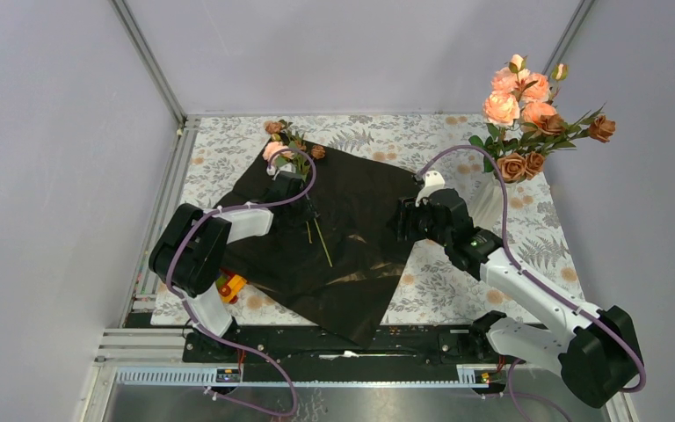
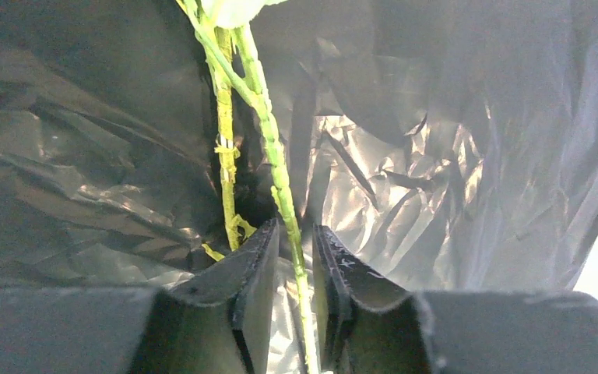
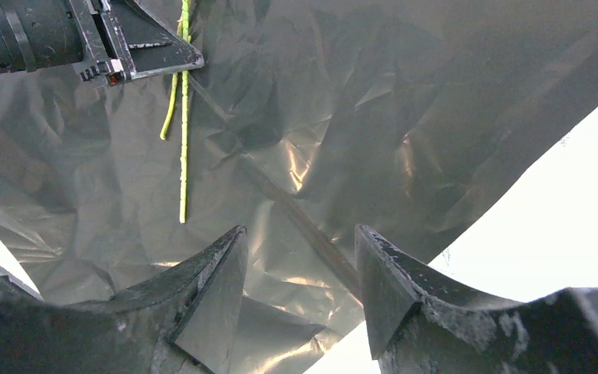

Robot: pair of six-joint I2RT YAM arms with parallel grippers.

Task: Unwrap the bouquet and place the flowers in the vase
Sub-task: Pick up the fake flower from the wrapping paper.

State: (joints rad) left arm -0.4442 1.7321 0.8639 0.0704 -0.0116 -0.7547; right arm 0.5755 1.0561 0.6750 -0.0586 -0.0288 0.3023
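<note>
The left gripper (image 2: 294, 230) stood narrowly parted astride a green stem (image 2: 269, 132) (not pinching it); the right gripper (image 3: 300, 231) gaped over black paper (image 3: 405, 93).

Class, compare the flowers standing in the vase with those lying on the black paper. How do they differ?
The vase flowers stand upright; the paper flowers lie flat. The vase flowers form a big bunch; the paper flowers are few. Both have peach roses and green leaves.

This is a robotics lab test cell: plain grey panels (image 1: 343, 44) in aluminium posts (image 1: 148, 60) stand behind and beside a cloth-covered table (image 1: 378, 132), and a slotted rail (image 1: 316, 376) runs along its near edge.
</note>
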